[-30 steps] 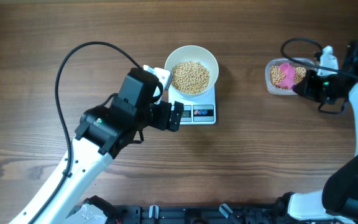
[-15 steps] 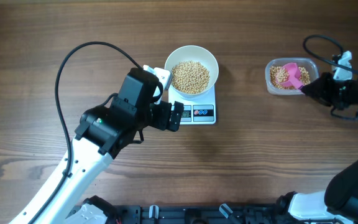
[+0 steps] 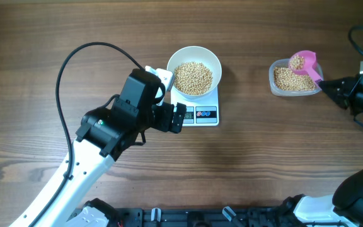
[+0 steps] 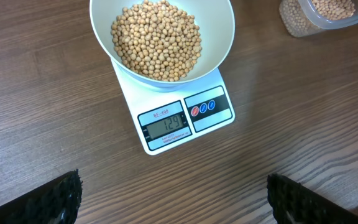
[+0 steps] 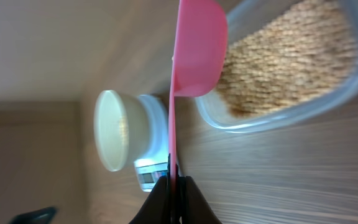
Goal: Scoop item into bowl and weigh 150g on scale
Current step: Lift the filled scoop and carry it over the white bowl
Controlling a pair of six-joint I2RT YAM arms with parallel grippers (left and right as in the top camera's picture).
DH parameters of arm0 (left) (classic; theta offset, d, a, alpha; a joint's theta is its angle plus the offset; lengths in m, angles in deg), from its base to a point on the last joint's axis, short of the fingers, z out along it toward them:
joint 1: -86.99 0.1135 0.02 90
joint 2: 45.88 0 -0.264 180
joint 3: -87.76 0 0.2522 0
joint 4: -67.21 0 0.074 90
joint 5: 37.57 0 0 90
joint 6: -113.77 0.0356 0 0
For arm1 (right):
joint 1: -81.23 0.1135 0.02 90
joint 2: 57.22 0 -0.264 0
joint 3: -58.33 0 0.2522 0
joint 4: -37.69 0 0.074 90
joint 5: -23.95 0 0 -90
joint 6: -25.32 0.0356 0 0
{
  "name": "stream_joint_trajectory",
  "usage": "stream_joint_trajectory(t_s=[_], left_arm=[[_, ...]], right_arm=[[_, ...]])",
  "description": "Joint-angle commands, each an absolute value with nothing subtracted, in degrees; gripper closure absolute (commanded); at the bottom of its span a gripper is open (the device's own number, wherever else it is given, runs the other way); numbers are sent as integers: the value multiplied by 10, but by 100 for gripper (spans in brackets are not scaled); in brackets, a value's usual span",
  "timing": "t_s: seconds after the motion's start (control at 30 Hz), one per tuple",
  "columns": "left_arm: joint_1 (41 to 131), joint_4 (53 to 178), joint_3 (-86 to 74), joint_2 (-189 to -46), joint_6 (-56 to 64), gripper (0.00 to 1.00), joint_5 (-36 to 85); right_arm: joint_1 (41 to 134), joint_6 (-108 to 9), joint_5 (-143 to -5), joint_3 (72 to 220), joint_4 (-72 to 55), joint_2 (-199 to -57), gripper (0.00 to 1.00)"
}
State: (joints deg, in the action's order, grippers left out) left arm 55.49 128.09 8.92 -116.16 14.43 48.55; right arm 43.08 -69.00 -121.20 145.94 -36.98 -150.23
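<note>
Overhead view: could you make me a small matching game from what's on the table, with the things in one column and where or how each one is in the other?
Things:
1. bowl
2. scoop
3. tub
4. left claw

States:
A. open wide, holding nothing
B. sitting on the scale, holding beans
C. gripped by the right claw, carrying a few beans
D. resting on the table at the right, with beans in it

Pairs: 1-B, 2-C, 3-D, 4-A
</note>
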Motion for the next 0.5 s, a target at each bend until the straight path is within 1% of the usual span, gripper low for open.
stream_joint_trajectory(t_s=[0.0, 0.17, 0.23, 0.47], left_arm=[[553, 1280, 92, -1157, 139, 0, 493], [553, 1280, 92, -1157, 139, 0, 493], [553, 1280, 92, -1157, 139, 0, 493], [553, 1280, 92, -1157, 139, 0, 493]], right_arm=[[442, -692, -1327, 1456, -375, -1508, 96], [473, -707, -1408, 1456, -374, -1508, 96], [492, -707, -1416, 1456, -375, -1508, 96], [609, -707, -1415, 1456, -368, -1508, 95]])
